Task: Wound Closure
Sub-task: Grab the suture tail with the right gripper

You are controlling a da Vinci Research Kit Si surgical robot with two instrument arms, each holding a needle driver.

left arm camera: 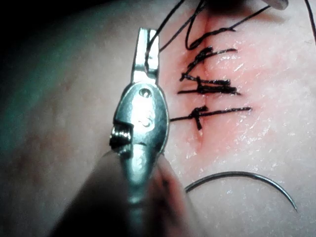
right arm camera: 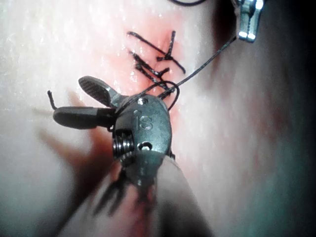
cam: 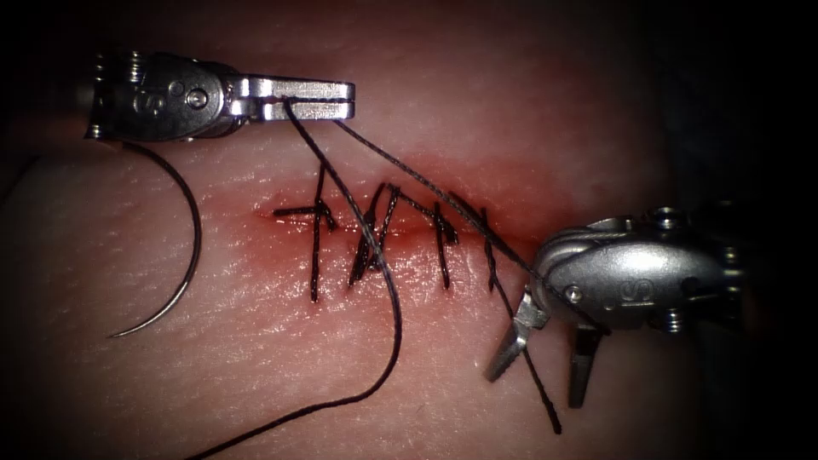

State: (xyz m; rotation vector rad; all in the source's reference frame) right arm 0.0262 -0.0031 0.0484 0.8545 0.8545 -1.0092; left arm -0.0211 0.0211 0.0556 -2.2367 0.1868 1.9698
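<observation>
At five o'clock in the endoscope view the right tool [cam: 538,362] hangs with jaws spread wide, holding nothing; a strand of thread [cam: 394,298] crosses its wrist. The needle [cam: 175,255] lies free on the tissue [cam: 256,375] at nine o'clock, left of the cut [cam: 383,230]. At eleven o'clock the left tool [cam: 328,99] grips the thread.

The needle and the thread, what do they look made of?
Needle: seemingly polished steel, a thin grey curve with a glint, lying free on the tissue left of the cut. Thread: dark, matte, perhaps braided; the left tool grips it. The right tool holds nothing.
</observation>
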